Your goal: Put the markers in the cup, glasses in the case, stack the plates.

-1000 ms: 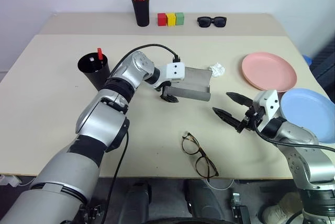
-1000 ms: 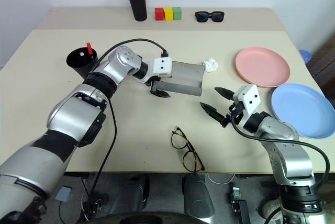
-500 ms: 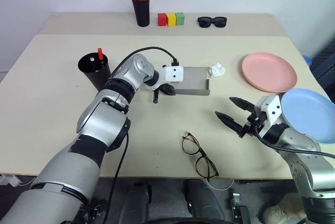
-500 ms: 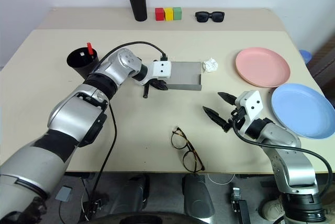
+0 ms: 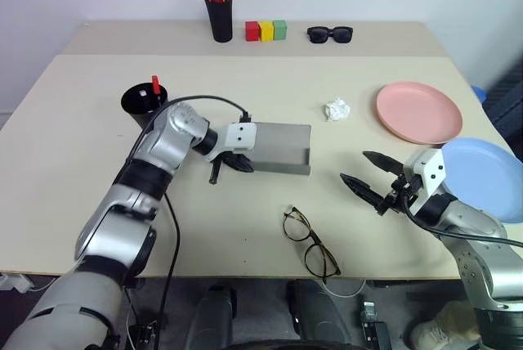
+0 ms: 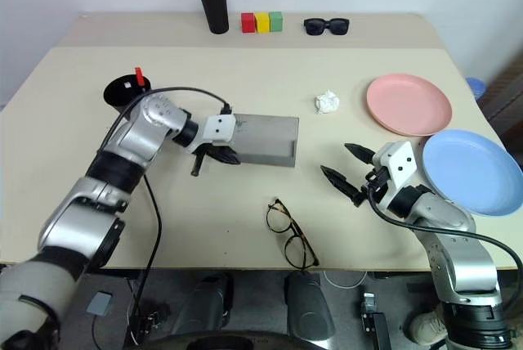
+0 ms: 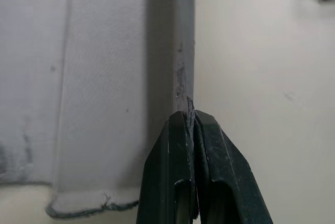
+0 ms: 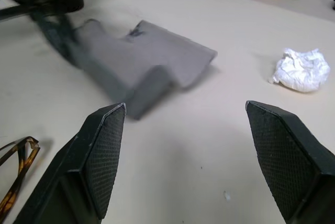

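Left gripper has its fingers pinched together on the thin edge of the case, at the case's left end; wrist view shows the two black fingers closed flat on that grey flap; the case lies mid-table, grey, rectangular, lid not visibly raised; right gripper hovers over the table right of the case and apart from it, fingers spread wide with nothing between them, pointing toward the case; glasses lie near the front edge of the table, arms folded, below and between the case and the right gripper, touching neither; cup stands left of the left arm, with a red-capped marker sticking up inside it; second marker cannot be made out in the cup; pink plate sits on the right side of the table, blue plate just nearer and further right, rims close, not stacked; crumpled white paper lies between case and pink plate; at the back stand a pen holder with orange-red pens, three coloured blocks, black sunglasses.
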{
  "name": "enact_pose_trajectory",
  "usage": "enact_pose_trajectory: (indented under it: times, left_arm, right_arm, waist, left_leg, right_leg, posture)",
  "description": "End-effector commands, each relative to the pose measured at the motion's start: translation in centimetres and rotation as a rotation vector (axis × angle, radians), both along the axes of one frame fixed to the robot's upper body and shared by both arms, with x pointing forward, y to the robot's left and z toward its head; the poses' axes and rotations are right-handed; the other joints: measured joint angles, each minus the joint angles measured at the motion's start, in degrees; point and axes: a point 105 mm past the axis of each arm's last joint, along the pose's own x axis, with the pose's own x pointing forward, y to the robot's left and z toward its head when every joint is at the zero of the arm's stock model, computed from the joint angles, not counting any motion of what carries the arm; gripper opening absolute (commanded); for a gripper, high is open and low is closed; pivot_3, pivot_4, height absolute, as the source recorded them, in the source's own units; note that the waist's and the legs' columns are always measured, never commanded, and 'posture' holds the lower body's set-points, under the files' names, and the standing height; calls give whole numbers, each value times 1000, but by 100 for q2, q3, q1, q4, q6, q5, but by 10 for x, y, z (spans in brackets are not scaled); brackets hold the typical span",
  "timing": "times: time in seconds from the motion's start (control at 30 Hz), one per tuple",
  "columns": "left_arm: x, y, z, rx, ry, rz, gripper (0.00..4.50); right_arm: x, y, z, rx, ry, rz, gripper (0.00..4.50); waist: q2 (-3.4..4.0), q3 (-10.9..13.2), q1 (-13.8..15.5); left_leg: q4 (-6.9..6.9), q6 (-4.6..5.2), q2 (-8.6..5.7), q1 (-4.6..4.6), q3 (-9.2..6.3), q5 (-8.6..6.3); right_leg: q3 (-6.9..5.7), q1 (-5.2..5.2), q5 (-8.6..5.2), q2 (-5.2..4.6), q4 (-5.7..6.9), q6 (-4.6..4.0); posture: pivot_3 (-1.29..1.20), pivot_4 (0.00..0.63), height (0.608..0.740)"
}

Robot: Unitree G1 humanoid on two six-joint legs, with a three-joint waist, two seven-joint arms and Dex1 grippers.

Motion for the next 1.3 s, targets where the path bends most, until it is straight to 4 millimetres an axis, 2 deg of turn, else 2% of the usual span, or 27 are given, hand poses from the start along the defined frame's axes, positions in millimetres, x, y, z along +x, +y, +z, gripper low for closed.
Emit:
enact_pose_trajectory:
  times: [0.03, 0.27, 0.43, 0.63, 0.9, 1.17, 1.27, 1.3]
  left_arm:
    - [-13, -4, 12, -37, -19, 14, 67]
    - [-29, -9, 12, -53, -5, 62, 67]
    - [-26, -14, 9, -60, -13, 91, 67]
    - [-15, -11, 11, -44, -36, 97, 67]
    - [-9, -3, 8, 0, -57, 86, 67]
    - [-6, -4, 7, 12, -77, 68, 67]
    - [-13, -4, 5, 20, -44, 35, 984]
    - [-14, -4, 6, 20, -41, 31, 1481]
  right_arm:
    - [-5, -2, 14, -13, -41, 14, 3761]
    - [-8, -6, 15, -21, -25, 21, 3761]
    - [-9, -11, 12, -38, -12, 26, 3761]
    - [-14, -15, 11, -46, -1, 41, 3761]
    - [-25, -12, 13, -61, 36, 85, 3761]
    - [-31, -8, 18, -70, 43, 105, 3761]
    - [-31, -4, 25, -69, 38, 114, 3761]
    - [-31, -2, 26, -70, 40, 117, 3761]
  waist:
    - [0, 0, 8]
    - [0, 0, 0]
    - [1, 0, -10]
    - [0, 0, -4]
    - [1, 0, -9]
    - [0, 0, 0]
    - [0, 0, -2]
    - [0, 0, -7]
  left_leg:
    - [1, 0, 0, 5, 0, 0]
    - [2, 0, 0, 20, 0, 0]
    - [1, 0, 0, 22, 0, 0]
    - [2, 0, 0, 21, 1, 0]
    - [0, 0, 0, 21, 1, 0]
    - [2, 0, 0, 21, 2, 0]
    - [2, 0, 0, 21, 1, 0]
    - [1, 0, 0, 21, 1, 0]
  right_leg:
    - [-1, 6, 0, 0, 0, 0]
    - [-1, 21, 0, 0, -3, 0]
    - [-1, 21, 0, 0, -3, 0]
    - [-1, 22, 0, 0, -3, 0]
    - [0, 21, -1, 0, -4, -1]
    - [0, 22, -1, 0, -5, -1]
    - [0, 23, -1, 0, -4, -1]
    - [0, 22, -1, 0, -4, -1]
  posture:
    - [0, 150, 740]
    - [0, 150, 740]
    - [0, 150, 740]
    - [0, 150, 740]
    - [0, 150, 740]
    - [0, 150, 740]
    - [0, 150, 740]
    - [0, 150, 740]
